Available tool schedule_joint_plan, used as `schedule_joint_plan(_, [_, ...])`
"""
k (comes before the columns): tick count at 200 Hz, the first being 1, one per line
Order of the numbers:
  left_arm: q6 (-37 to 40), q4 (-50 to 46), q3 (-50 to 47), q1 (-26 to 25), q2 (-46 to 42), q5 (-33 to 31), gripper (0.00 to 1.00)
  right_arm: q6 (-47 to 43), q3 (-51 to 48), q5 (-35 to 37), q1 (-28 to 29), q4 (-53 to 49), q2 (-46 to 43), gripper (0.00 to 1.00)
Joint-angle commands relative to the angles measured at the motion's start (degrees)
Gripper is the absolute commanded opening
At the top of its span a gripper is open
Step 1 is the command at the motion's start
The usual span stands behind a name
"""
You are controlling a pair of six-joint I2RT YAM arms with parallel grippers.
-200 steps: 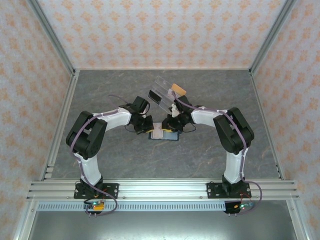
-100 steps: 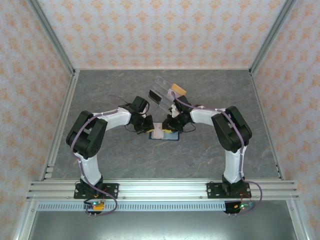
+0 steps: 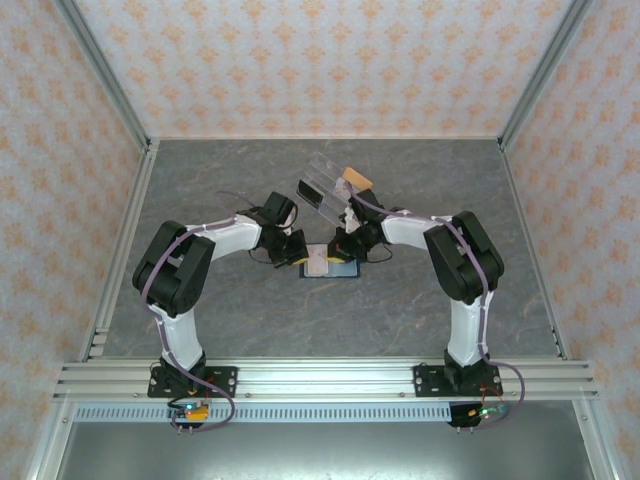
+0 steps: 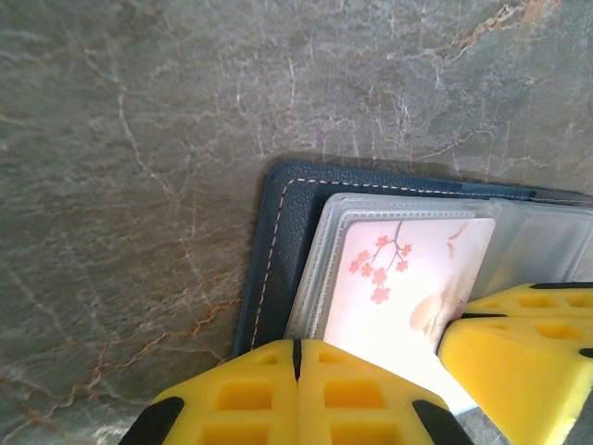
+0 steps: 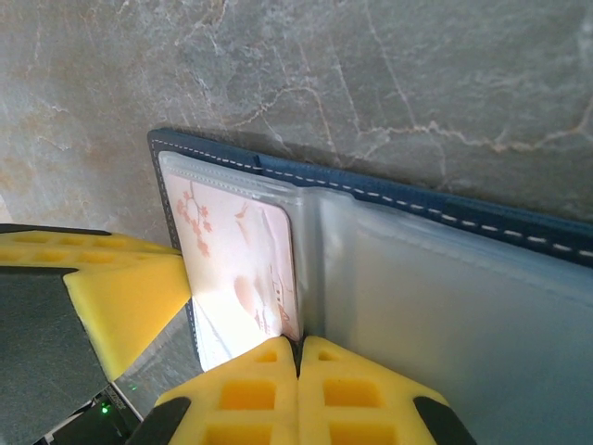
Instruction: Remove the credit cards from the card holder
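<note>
Fingers pressed together on both, the right hand has edged beside the left hand onto the open card holder; its blossom card remains pocketed.

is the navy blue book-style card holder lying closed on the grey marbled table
No, the navy blue book-style card holder lies open, its clear sleeves showing a whitish plastic card with pink blossoms.

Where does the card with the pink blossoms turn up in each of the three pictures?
Top external: the blossom card lies just below the picture's centre.
Left wrist: it lies lower right of centre.
Right wrist: it lies left of centre.
Shared landmark: the navy card holder, whose stitched border frames the card.
</note>
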Motion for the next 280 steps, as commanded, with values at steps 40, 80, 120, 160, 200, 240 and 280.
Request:
schedule_joint_plan(40, [0.9,-2.1,-2.9,0.8,0.4,-3.6,0.06,-2.7,-2.2,1.6,-0.9,-0.3,-3.9,0.00])
schedule_joint_plan(80, [1.0,-2.2,-2.9,0.9,0.4,-3.7,0.05,-3.0,-2.6,4.4,-0.9,-1.5,-4.4,0.00])
schedule_joint_plan(120, [1.1,-2.4,-2.8,0.9,0.4,-3.6,0.05,-3.1,-2.4,4.9,-1.0,-2.6,-4.1,0.11])
schedule_joint_plan(160, [1.1,-2.0,-2.7,0.9,0.4,-3.0,0.05,-2.2,-1.5,2.7,-0.9,-2.1,-2.4,0.29])
schedule_joint_plan(200, [1.0,-1.9,-2.8,0.8,0.7,-2.9,0.05,-1.7,-0.6,0.8,-0.9,-1.0,-0.8,0.28])
schedule_joint_plan(240, [0.9,-2.0,-2.8,0.8,0.7,-2.8,0.05,-1.2,-0.2,-0.1,-0.9,-0.4,-0.3,0.22])
schedule_joint_plan(280, [0.8,-2.2,-2.8,0.8,0.5,-3.2,0.05,-1.0,-1.1,0.9,-1.0,0.5,-1.8,0.06])
